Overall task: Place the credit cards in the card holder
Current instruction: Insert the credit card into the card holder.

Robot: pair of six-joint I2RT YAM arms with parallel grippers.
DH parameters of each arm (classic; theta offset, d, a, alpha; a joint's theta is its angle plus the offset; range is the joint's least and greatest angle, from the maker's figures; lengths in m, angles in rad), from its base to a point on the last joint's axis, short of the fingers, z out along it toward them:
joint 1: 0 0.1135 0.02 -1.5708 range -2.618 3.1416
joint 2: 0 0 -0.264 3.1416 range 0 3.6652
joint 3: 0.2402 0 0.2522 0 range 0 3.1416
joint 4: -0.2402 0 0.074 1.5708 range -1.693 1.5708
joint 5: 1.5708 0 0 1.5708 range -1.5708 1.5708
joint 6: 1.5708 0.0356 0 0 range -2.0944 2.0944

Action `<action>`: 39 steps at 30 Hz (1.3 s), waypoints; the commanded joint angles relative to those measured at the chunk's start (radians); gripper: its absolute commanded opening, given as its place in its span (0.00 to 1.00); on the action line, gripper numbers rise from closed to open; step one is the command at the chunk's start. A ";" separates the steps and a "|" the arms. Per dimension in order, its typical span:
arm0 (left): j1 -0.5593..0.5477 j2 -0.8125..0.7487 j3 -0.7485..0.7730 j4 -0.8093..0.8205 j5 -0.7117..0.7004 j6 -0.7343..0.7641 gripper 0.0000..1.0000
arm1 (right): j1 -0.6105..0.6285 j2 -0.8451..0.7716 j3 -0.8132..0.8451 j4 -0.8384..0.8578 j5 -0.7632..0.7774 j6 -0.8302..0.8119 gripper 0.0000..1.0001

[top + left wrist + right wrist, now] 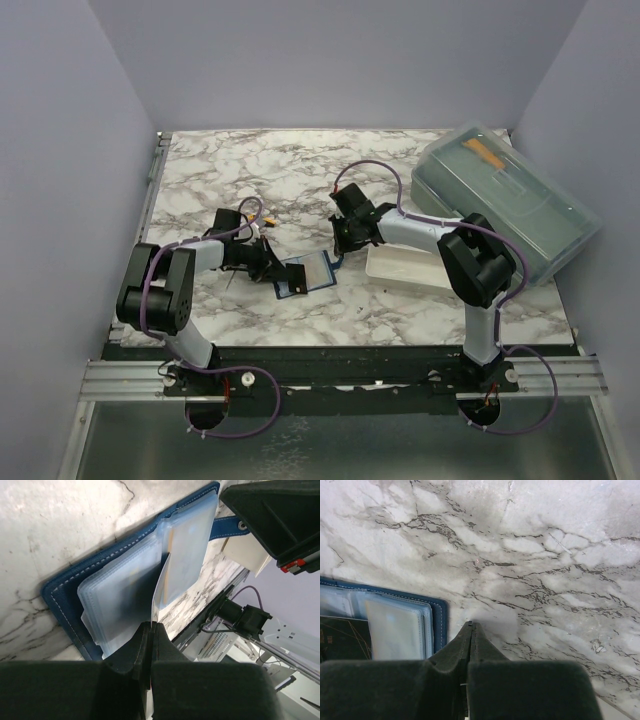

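Your left pincer (151, 625) is clamped on a dark card over the open card holder (62, 590) at frame centre. Your right pincer (470, 625) is pressed together, empty, just beside it.

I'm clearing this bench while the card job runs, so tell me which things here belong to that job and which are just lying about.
Part of the job:
- card holder, lying open
- left gripper, shut on a dark card
- right gripper, shut, beside the holder
- the dark card, over the holder

Just lying about:
- white tray
- plastic box
- orange strip at the box's far end
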 commanded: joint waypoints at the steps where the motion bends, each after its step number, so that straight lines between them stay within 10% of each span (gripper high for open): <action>1: 0.005 0.030 0.016 0.060 0.007 -0.039 0.00 | -0.002 0.044 0.010 -0.030 0.001 -0.016 0.00; 39: -0.038 0.050 -0.056 0.318 -0.092 -0.209 0.00 | -0.002 0.081 0.037 -0.029 -0.036 -0.027 0.00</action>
